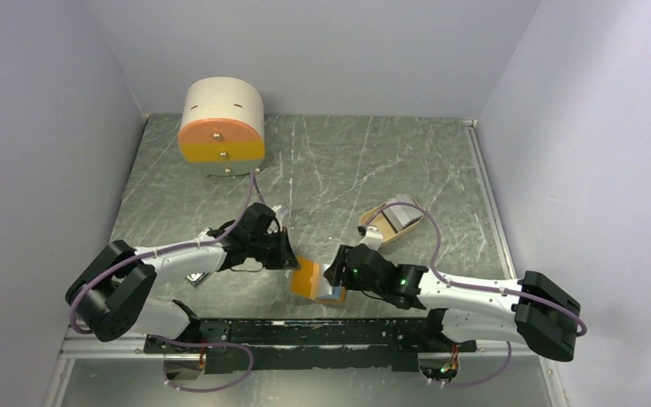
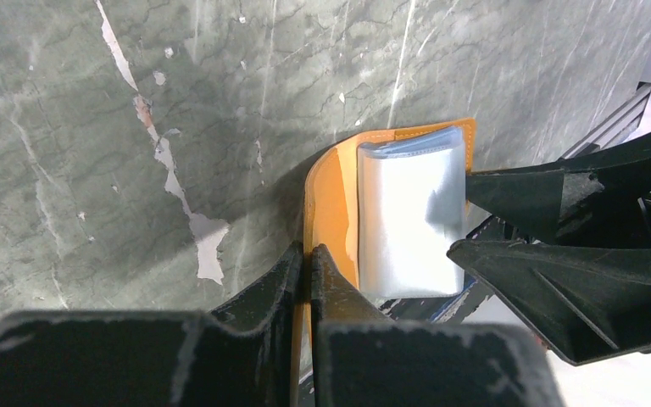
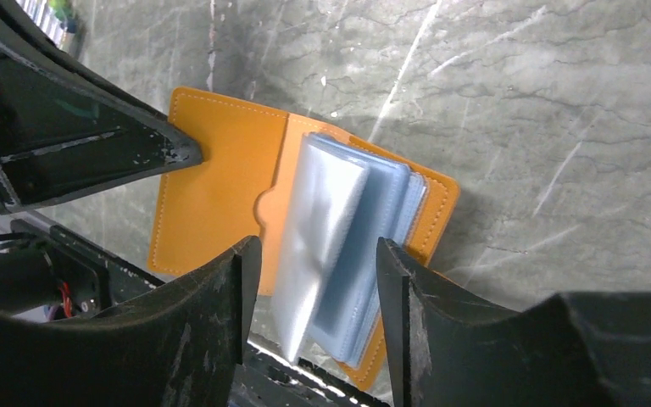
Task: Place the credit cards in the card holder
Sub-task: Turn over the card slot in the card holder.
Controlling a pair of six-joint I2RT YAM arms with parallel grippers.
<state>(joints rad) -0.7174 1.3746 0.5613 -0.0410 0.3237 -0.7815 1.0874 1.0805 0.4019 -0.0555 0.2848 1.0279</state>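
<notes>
The orange card holder lies open near the table's front edge, with its pale blue plastic sleeves fanned upward. My left gripper is shut on the edge of the holder's orange flap. My right gripper is open. Its fingers stand either side of the sleeves, and a gap shows on the left side only. In the top view the two grippers meet over the holder, left and right. A grey credit card rests in the tan tray behind them.
The tan oval tray sits behind the right arm. A round cream-and-orange drawer box stands at the back left. The black base rail runs just in front of the holder. Walls close in both sides.
</notes>
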